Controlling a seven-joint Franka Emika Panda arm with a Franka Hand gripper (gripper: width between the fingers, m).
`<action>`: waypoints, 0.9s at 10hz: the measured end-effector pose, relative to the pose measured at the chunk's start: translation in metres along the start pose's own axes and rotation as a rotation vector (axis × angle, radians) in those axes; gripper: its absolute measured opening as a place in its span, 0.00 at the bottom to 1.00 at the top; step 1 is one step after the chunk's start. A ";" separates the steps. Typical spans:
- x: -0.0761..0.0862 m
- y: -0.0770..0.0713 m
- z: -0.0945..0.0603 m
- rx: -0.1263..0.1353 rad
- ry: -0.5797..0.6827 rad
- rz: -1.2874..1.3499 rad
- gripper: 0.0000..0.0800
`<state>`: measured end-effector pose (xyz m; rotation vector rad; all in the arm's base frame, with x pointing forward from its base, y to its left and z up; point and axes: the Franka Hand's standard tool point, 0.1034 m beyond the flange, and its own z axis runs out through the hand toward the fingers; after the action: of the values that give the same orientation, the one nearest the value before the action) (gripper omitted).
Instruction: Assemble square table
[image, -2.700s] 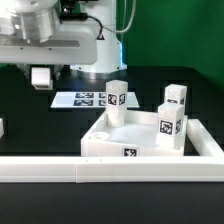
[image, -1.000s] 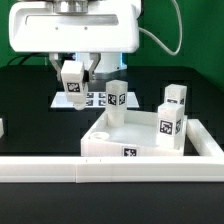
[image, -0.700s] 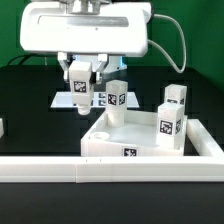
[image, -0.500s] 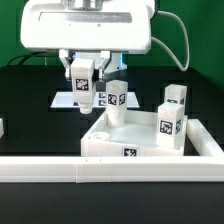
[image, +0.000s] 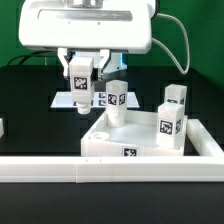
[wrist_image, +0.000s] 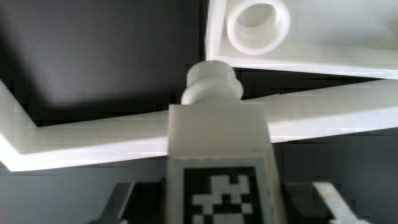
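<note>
The square table (image: 135, 133) lies upside down as a white slab with a raised rim at the exterior view's right. One leg (image: 117, 101) stands at its far corner and two more legs (image: 177, 98) (image: 168, 128) stand at its right. My gripper (image: 83, 72) is shut on another white tagged leg (image: 81, 88), held upright in the air in front of the marker board (image: 63, 100), left of the slab. In the wrist view this leg (wrist_image: 221, 140) points its peg end down between my fingers (wrist_image: 135, 200), with a corner socket (wrist_image: 260, 14) of the slab (wrist_image: 329, 45) beyond it.
A long white border rail (image: 100, 170) runs along the front of the black table and turns back at the right. A small white block (image: 2, 127) sits at the left edge. A green wall stands behind.
My gripper, with the leg in it, has come in from the upper left and shifted a little to the right toward the slab. In the last half second it has barely moved.
</note>
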<state>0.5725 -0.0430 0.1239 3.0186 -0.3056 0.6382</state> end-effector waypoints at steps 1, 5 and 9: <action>-0.001 -0.007 0.001 0.008 0.000 -0.006 0.36; 0.000 -0.010 0.012 -0.009 0.050 -0.037 0.36; -0.001 -0.009 0.015 -0.015 0.058 -0.040 0.36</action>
<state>0.5791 -0.0357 0.1101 2.9768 -0.2454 0.7156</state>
